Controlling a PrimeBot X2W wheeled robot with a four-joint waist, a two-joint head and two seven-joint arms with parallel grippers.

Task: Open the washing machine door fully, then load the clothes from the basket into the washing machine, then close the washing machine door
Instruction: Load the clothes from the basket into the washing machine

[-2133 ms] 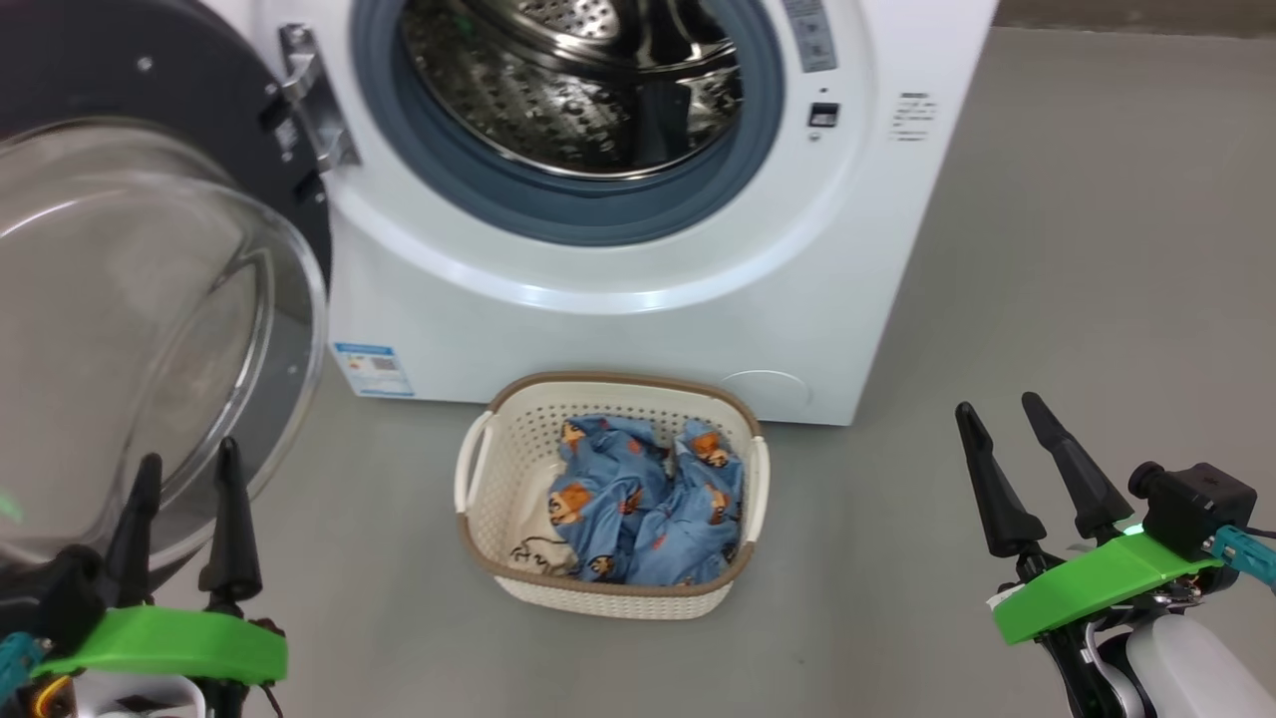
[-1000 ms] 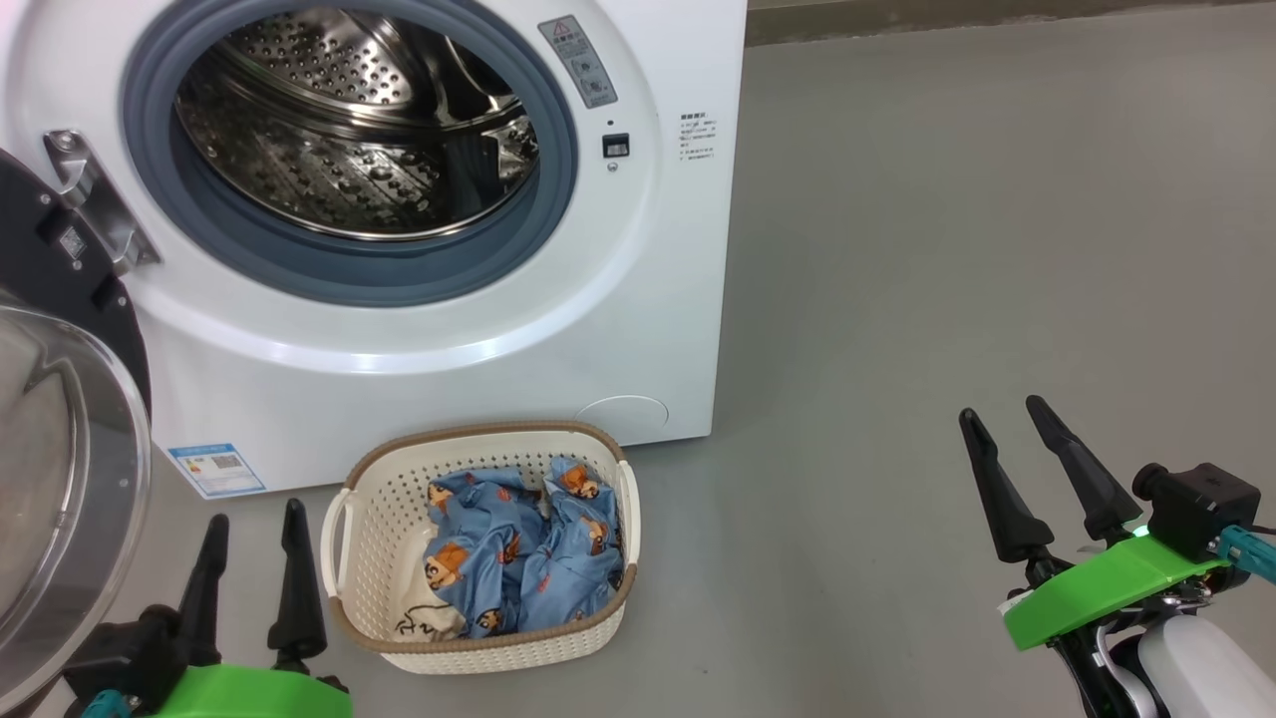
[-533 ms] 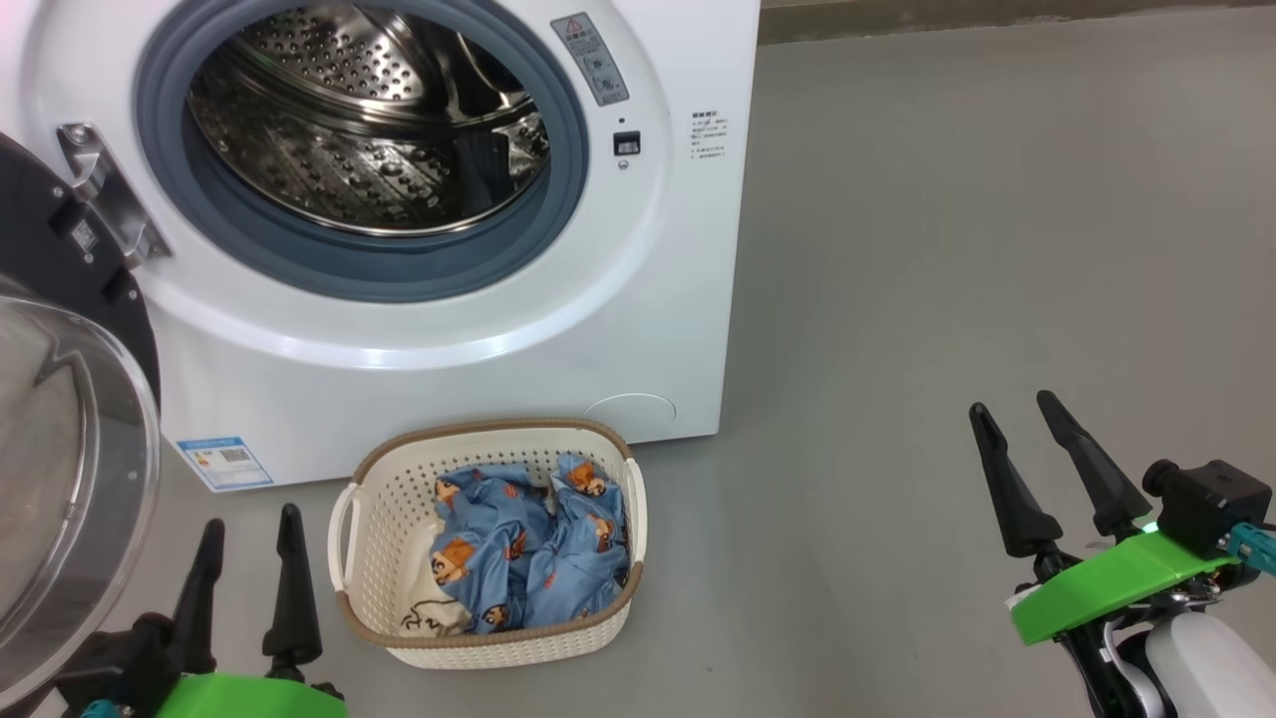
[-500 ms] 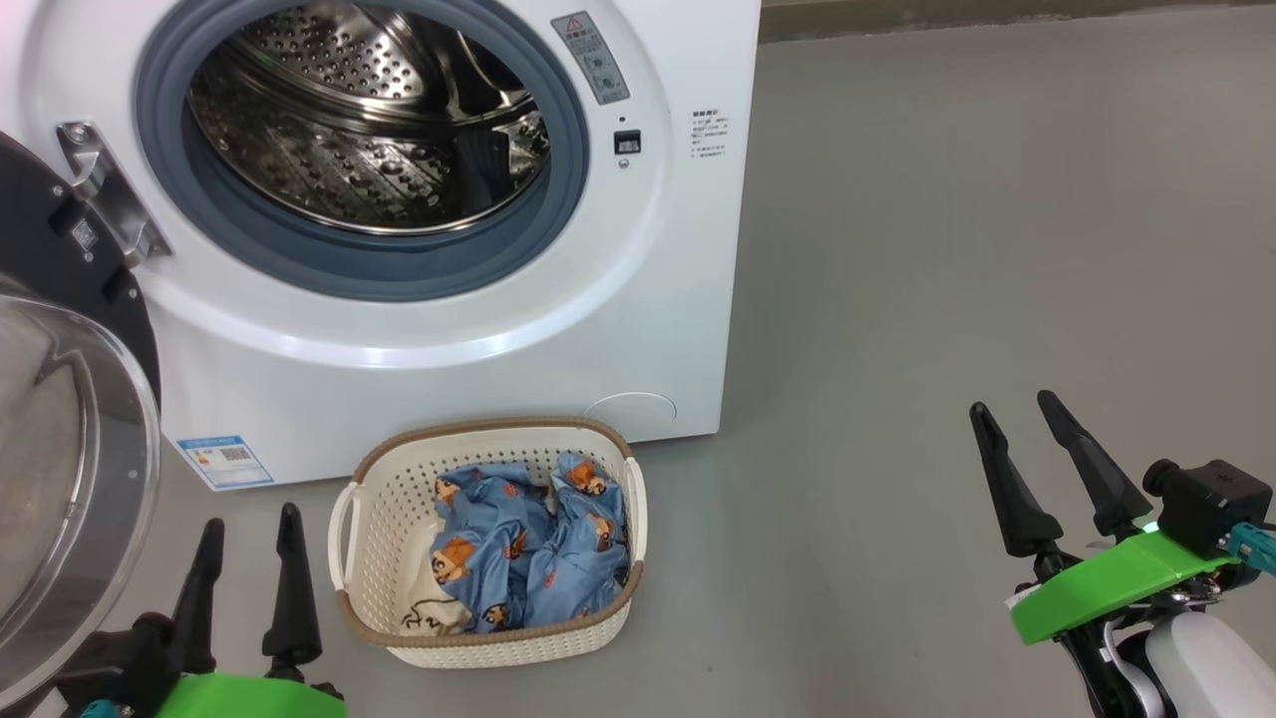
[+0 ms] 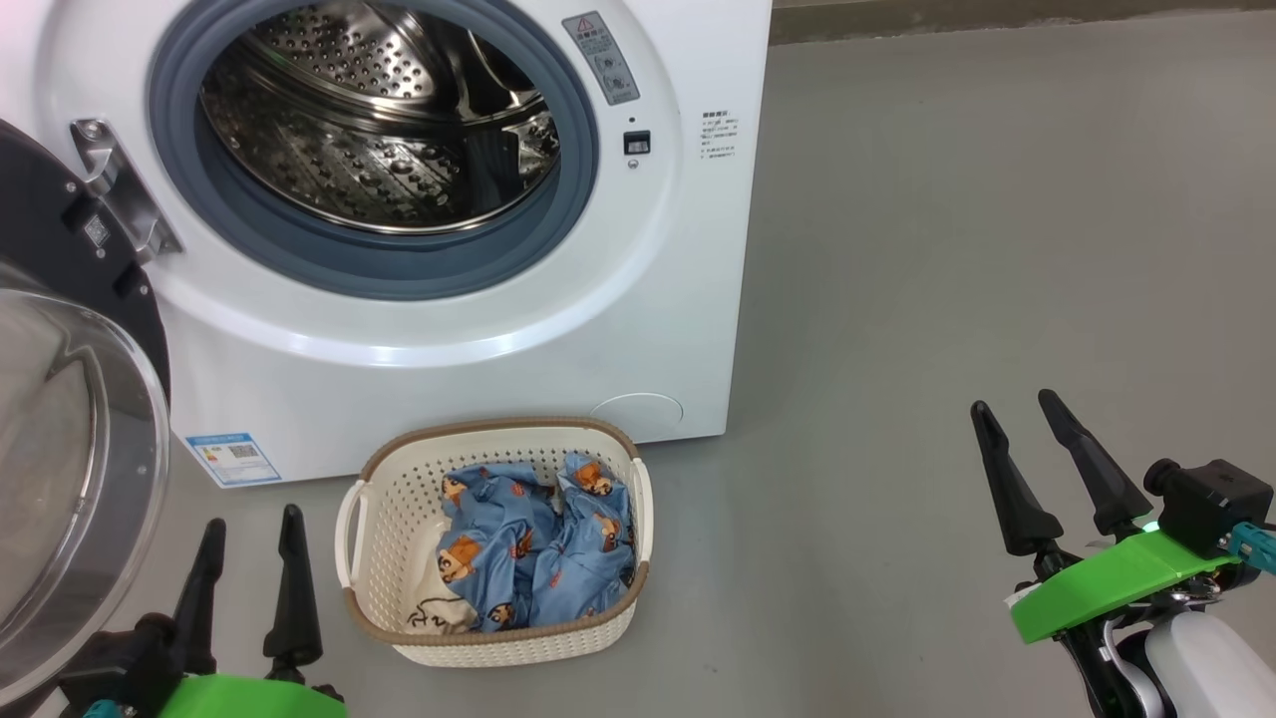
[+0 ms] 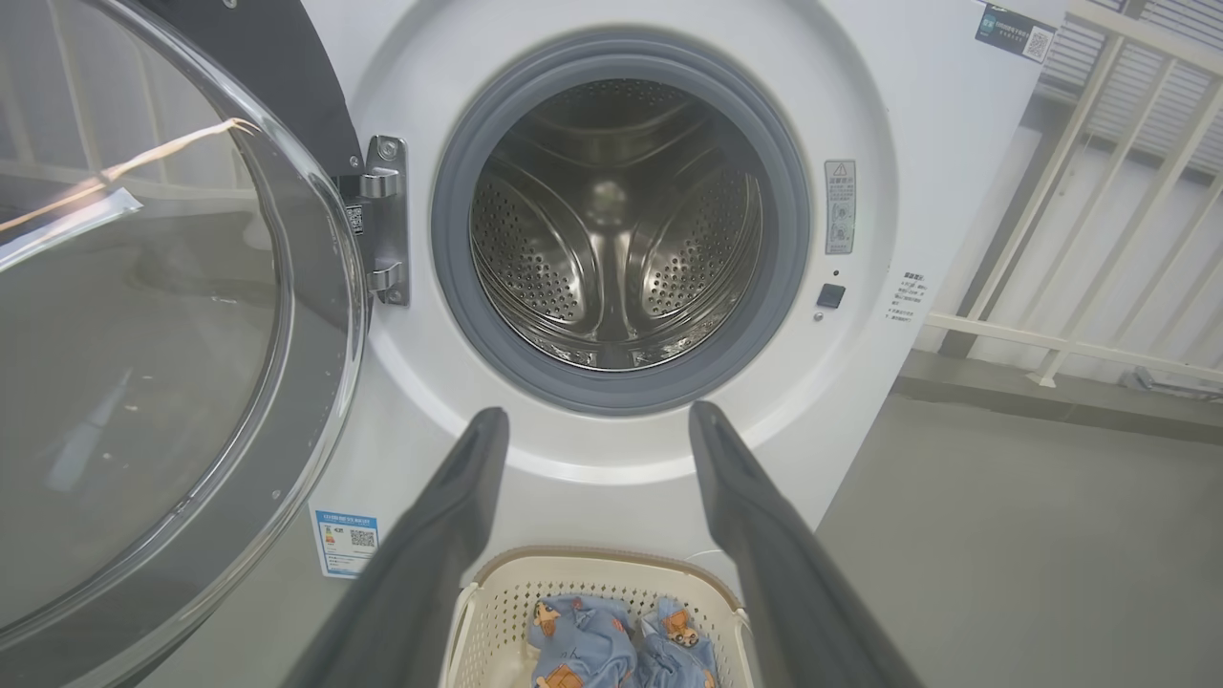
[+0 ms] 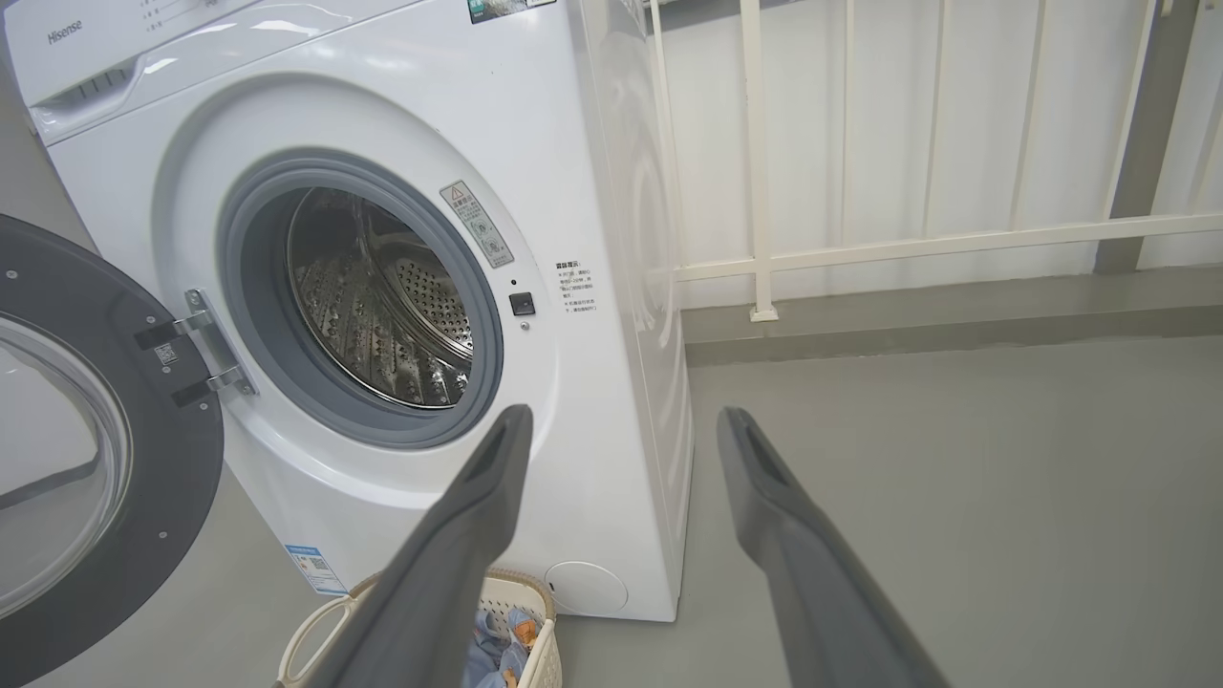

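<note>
L gripper [image 5: 252,519] jaws wide, empty. Basket [image 5: 399,499] sits just to its right, a bit ahead, w/ clothes [image 5: 538,538] heaped inside. R gripper [image 5: 1013,401] also wide, empty, basket well off to its left. Door [image 5: 40,219] hangs open close on L gripper's left; drum [image 5: 379,130] ahead & above.

Risks, my read: L arm lifting could clip the door glass. Pinching the rim along w/ cloth would drag the light basket. Trailing cloth may catch the gasket [image 5: 399,274] or drop short.
</note>
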